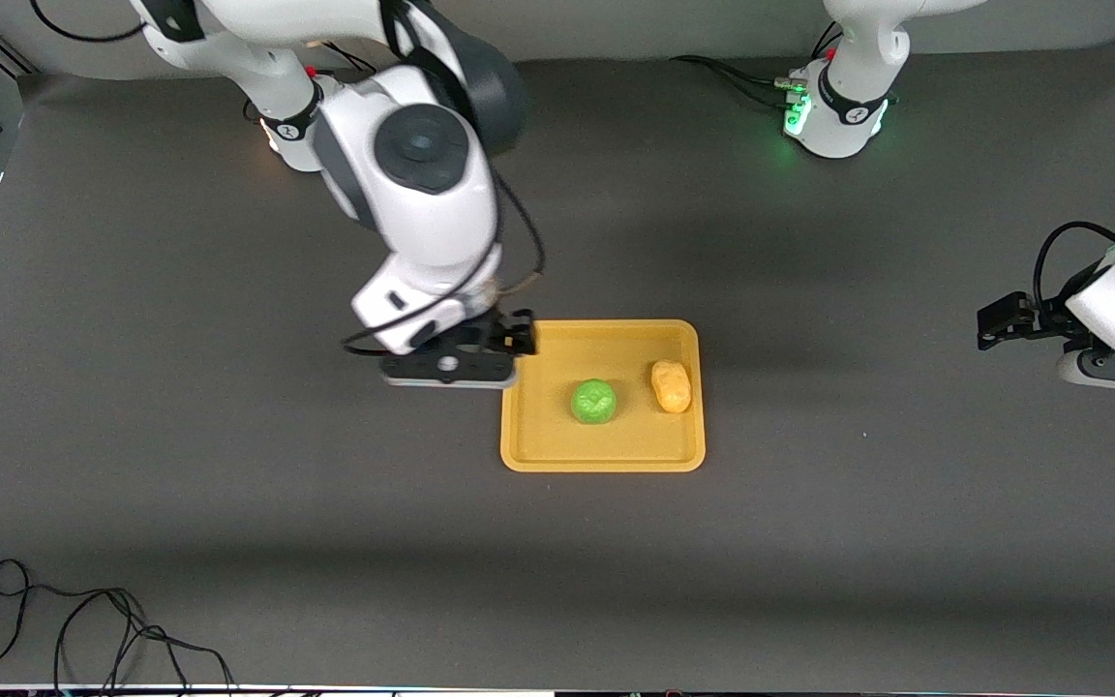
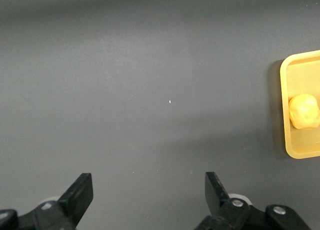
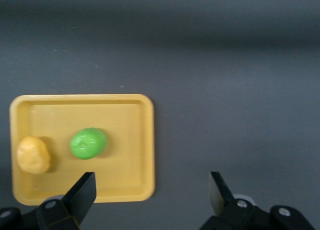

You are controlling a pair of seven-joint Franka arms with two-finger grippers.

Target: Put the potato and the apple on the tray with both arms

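The yellow-orange tray [image 1: 557, 447] lies mid-table. The green apple [image 1: 593, 401] and the yellow-orange potato [image 1: 671, 385] both rest on it, apart, the potato toward the left arm's end. My right gripper [image 1: 509, 344] is open and empty, over the tray's corner at the right arm's end. The right wrist view shows its open gripper [image 3: 151, 190], the tray [image 3: 125, 120], the apple [image 3: 88, 143] and the potato [image 3: 33, 154]. My left gripper [image 1: 993, 327] is open and empty over bare table at the left arm's end. The left wrist view shows its open gripper [image 2: 147, 190], the tray's edge [image 2: 300, 151] and the potato [image 2: 304, 111].
The dark grey table [image 1: 809, 542] surrounds the tray. A loose black cable [image 1: 83, 629] lies at the table's edge nearest the front camera, at the right arm's end. The left arm's base [image 1: 843, 106] glows green.
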